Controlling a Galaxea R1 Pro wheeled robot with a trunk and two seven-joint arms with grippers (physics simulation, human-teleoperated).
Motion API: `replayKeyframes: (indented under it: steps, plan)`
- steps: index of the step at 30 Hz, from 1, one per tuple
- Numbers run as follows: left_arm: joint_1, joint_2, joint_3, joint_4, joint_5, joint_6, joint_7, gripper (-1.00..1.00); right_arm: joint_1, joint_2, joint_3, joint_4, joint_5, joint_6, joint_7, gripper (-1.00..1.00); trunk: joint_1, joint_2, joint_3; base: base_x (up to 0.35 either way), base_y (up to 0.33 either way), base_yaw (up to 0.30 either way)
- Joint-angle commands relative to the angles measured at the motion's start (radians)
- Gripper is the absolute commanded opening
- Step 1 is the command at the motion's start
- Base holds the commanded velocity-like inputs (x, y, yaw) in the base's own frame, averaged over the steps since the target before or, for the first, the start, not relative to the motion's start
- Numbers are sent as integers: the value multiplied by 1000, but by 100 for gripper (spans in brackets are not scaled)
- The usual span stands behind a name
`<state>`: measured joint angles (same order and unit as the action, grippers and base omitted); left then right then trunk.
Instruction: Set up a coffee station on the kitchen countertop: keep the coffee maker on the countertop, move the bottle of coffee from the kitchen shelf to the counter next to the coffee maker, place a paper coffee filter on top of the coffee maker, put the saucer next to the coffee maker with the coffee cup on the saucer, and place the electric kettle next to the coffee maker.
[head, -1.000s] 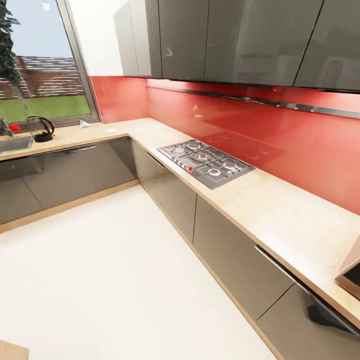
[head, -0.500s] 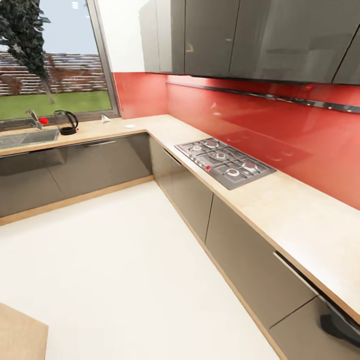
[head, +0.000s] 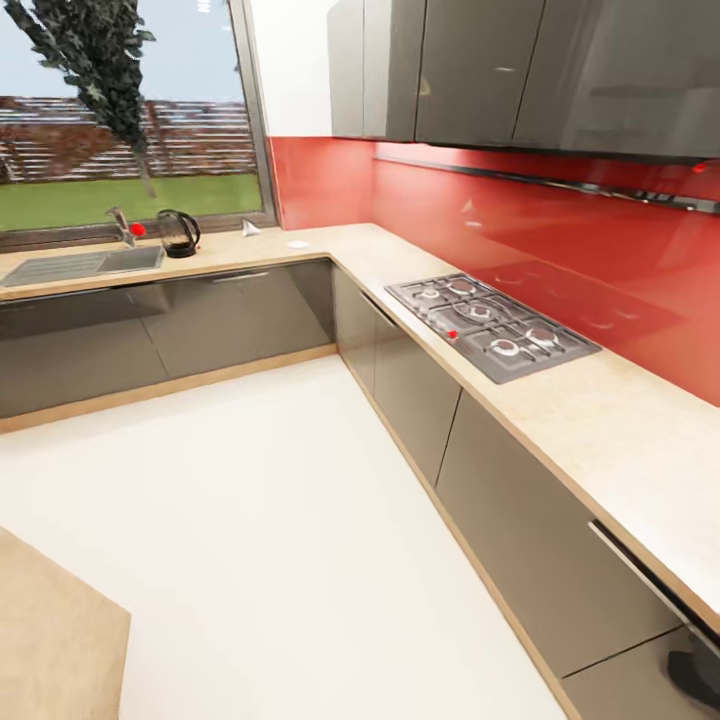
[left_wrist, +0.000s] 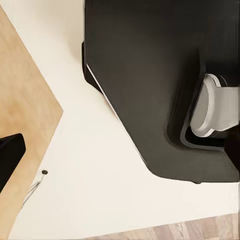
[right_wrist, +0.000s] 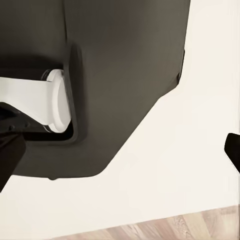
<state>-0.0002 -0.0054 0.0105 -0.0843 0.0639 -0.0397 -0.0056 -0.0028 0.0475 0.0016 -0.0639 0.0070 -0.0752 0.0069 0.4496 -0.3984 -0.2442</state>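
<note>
The electric kettle (head: 180, 233), clear glass with a black lid and handle, stands on the far run of the kitchen countertop (head: 620, 440) below the window. To its right lie a small white cone-shaped thing (head: 250, 229) and a flat white saucer (head: 298, 244). The coffee maker, bottle of coffee and coffee cup are out of view. My left gripper (left_wrist: 120, 155) hangs over the floor beside my black base; a dark finger (left_wrist: 10, 155) shows at each side edge of the picture. My right gripper (right_wrist: 120, 150) is open and empty, fingers (right_wrist: 232, 150) wide apart over the floor.
A sink (head: 80, 266) with a red-knobbed tap (head: 128, 228) sits left of the kettle. A gas hob (head: 490, 325) is set in the right counter run. Dark wall cabinets (head: 480, 70) hang above. A wooden table corner (head: 50, 640) juts in at lower left; white floor (head: 280, 520) lies between.
The head camera has turned left, so the whole kitchen has slid right in the picture. The sink has come fully into view and more of the wooden corner shows at lower left.
</note>
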Motion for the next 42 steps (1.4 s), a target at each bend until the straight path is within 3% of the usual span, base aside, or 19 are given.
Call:
replayKeyframes:
  steps: [1, 8, 20, 29, 35, 36, 40, 42]
  plan:
    - [0, 0, 0, -17, 7, -2, -1, 100, 0, -1, 0, 1, 1, -3, 1, 100, 0, -2, -3, 0, 0, 227]
    - [-4, 9, -3, -133, 6, 0, 2, 100, 0, -1, -1, 0, 1, -3, 1, 100, 0, -2, -10, 0, 0, 227]
    - [-15, 28, -5, -151, -6, -3, 7, 100, 0, -2, -5, 0, 0, -3, 1, 100, 0, -2, -22, 9, 0, 227]
    - [-105, 32, -6, -152, -7, -2, 11, 100, 0, -11, -7, -37, -1, -2, 1, 100, 0, -2, -31, 275, 0, 227]
    - [-209, 27, -12, -154, -7, -2, 9, 100, 0, -43, -8, -160, -1, -1, -12, 100, 0, -2, -37, 338, 0, 226]
    - [-230, 25, -13, -153, -7, -2, 9, 100, 0, -67, -8, -246, -1, -2, -17, 100, 0, -2, -38, 339, 0, 219]
    - [-237, 32, -11, -152, -7, -17, 10, 100, 0, -86, -8, -392, -1, -2, -19, 100, 0, -2, -42, 340, 0, 215]
    - [-235, 41, -8, -149, -6, -66, 10, 100, 0, -87, -8, -472, -1, -2, -19, 100, 0, -2, -45, 340, 0, 214]
